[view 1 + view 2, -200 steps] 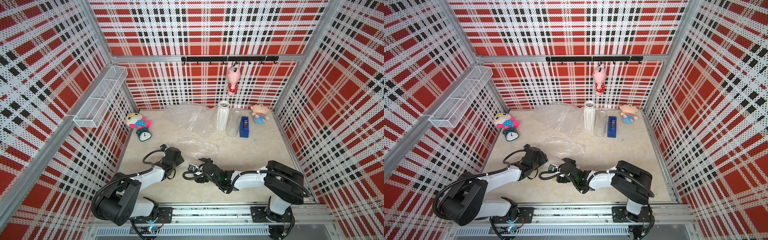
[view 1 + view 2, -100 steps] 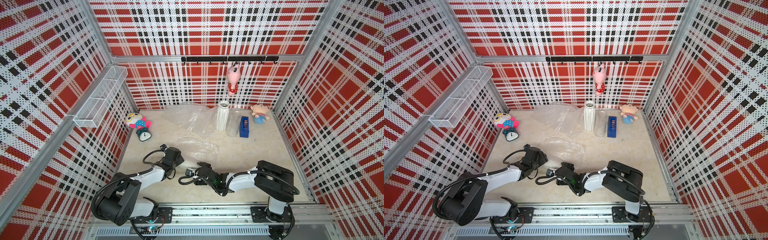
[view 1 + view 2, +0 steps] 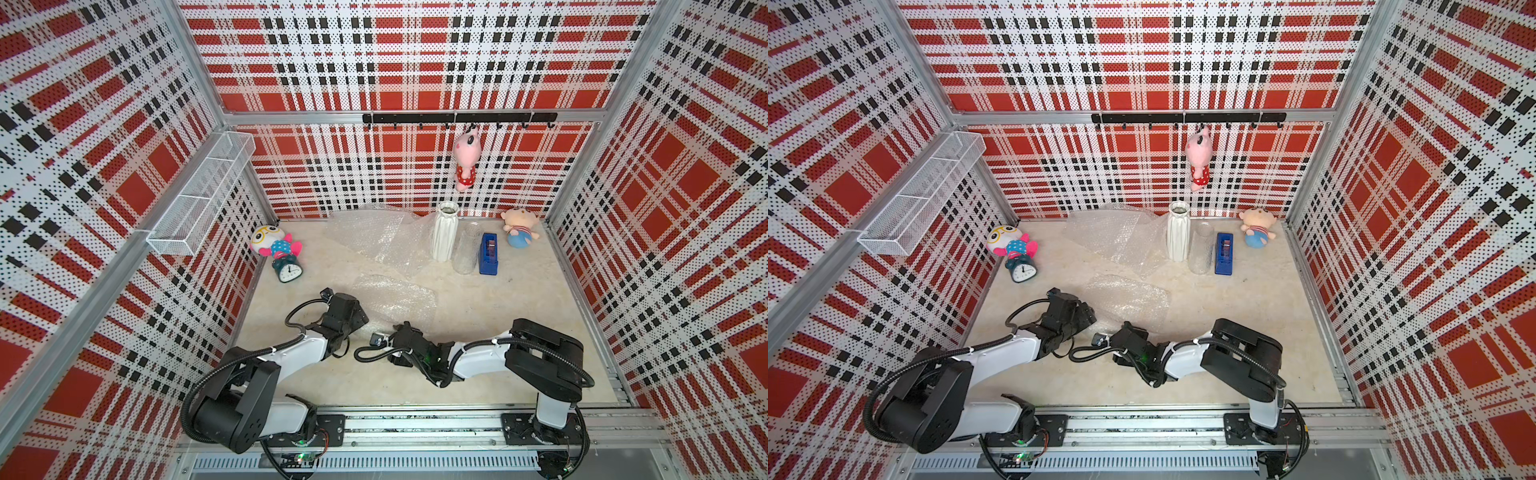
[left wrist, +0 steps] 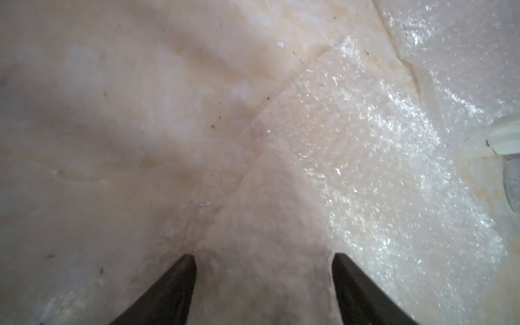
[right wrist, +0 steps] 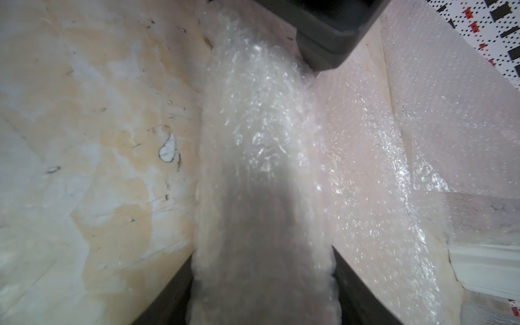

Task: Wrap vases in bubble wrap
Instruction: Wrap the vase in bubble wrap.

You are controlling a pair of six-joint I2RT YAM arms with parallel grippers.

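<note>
Left arm: white link shells, black joint housings, black corrugated cable fixed with a white tie. Right arm: identical build; green light at the wrist. Left claw and right claw: dark tapered fingers. Bases mounted on silver rail.

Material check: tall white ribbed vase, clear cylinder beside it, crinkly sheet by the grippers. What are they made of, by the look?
The tall white vase looks like glazed ceramic: opaque, ribbed, with a soft sheen. The clear cylinder is probably glass, fully see-through, though clear plastic is not ruled out. The bubble wrap is thin clear plastic film, creased and dotted with small glinting bubbles.
</note>
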